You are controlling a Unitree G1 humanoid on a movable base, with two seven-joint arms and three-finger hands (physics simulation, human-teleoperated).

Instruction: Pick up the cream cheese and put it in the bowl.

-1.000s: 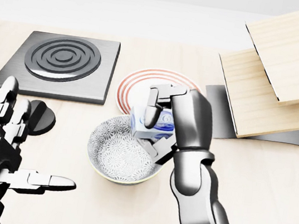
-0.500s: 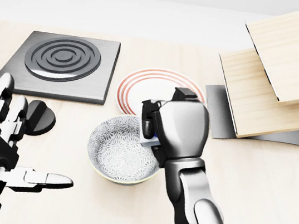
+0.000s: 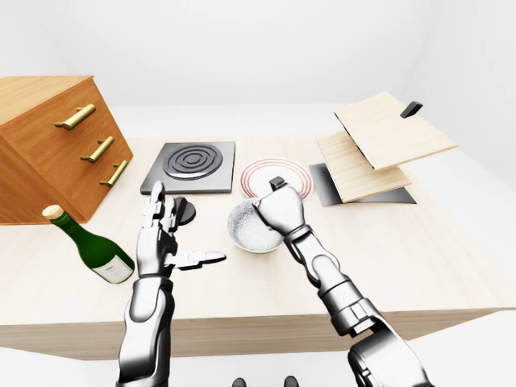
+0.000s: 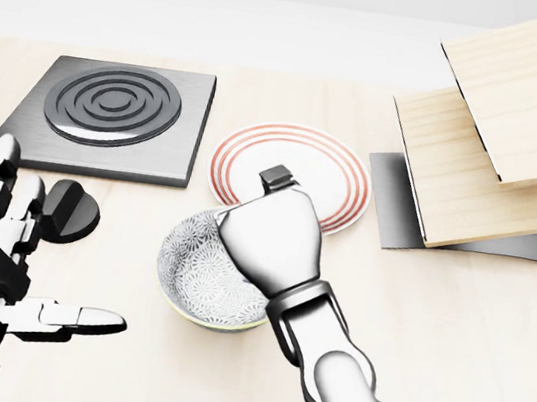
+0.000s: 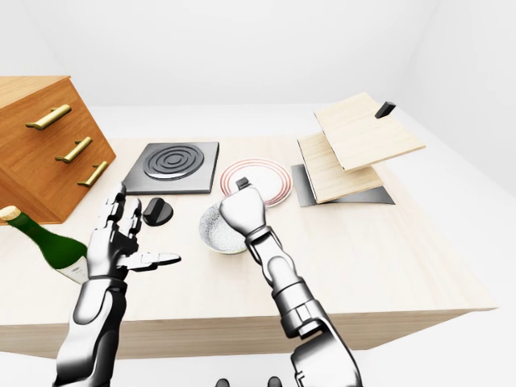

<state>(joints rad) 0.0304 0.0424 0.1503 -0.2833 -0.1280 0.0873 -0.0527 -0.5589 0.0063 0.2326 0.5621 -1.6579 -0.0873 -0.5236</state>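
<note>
The patterned bowl [image 4: 189,262] stands on the wooden table, below the red-ringed plate [image 4: 338,176] in the head view. My right hand [image 4: 268,236] is curled into a fist right over the bowl's right half, its back turned to the camera. The cream cheese is hidden under this hand; none of it shows in the bowl's visible part. My left hand [image 4: 39,248] is open and empty at the lower left, fingers up and thumb pointing towards the bowl.
A black hob [image 4: 109,117] and a round black knob [image 4: 65,209] lie left of the plate. Tilted wooden boards [image 4: 502,125] stand at the right. A wooden drawer cabinet [image 3: 48,137] and a green bottle [image 3: 89,246] lie at the far left.
My right hand has rolled over and moved left and down onto the bowl with the cream cheese, which has gone out of sight beneath it. The left hand has barely moved.
</note>
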